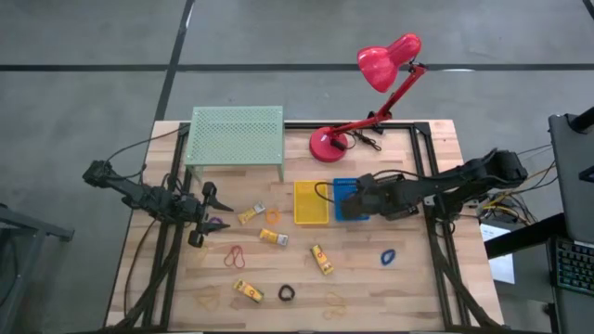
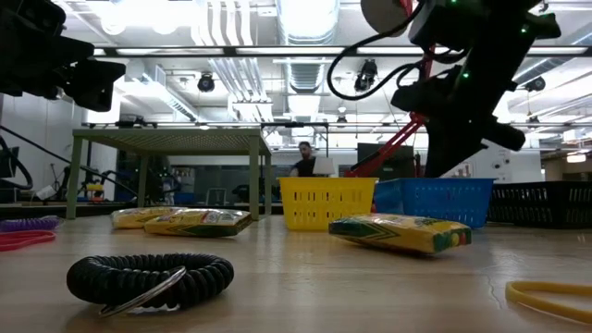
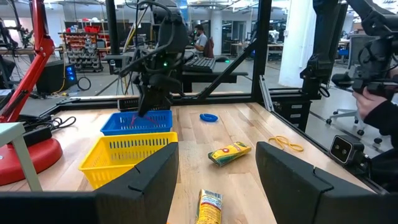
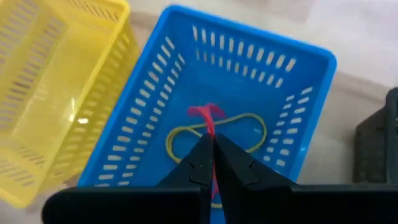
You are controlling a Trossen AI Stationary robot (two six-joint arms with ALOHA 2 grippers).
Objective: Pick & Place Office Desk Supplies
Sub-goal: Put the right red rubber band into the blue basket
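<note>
The right gripper [image 4: 212, 163], fingers pinched on a red rubber band [image 4: 207, 118], hangs over the blue basket [image 4: 155, 99] just right of the table's centre. The band dangles between the fingertips above the basket floor. To finish the step well, the fingers should part only while the loop is inside the walls, low enough that it drops flat instead of catching on the slotted rim.

The blue basket already holds a yellow rubber band [image 4: 249, 124] lying on its floor. The yellow basket [image 1: 310, 202], touching the blue one on its left, appears empty.

The left gripper [image 1: 206, 215], fingers spread and holding nothing, waits at the table's left, near the green mesh shelf [image 1: 236, 134].

Yellow packets [image 1: 322, 259], loose bands [image 1: 236, 257] and coiled rings [image 1: 286, 293] lie scattered across the near half of the table [image 1: 408, 288].
</note>
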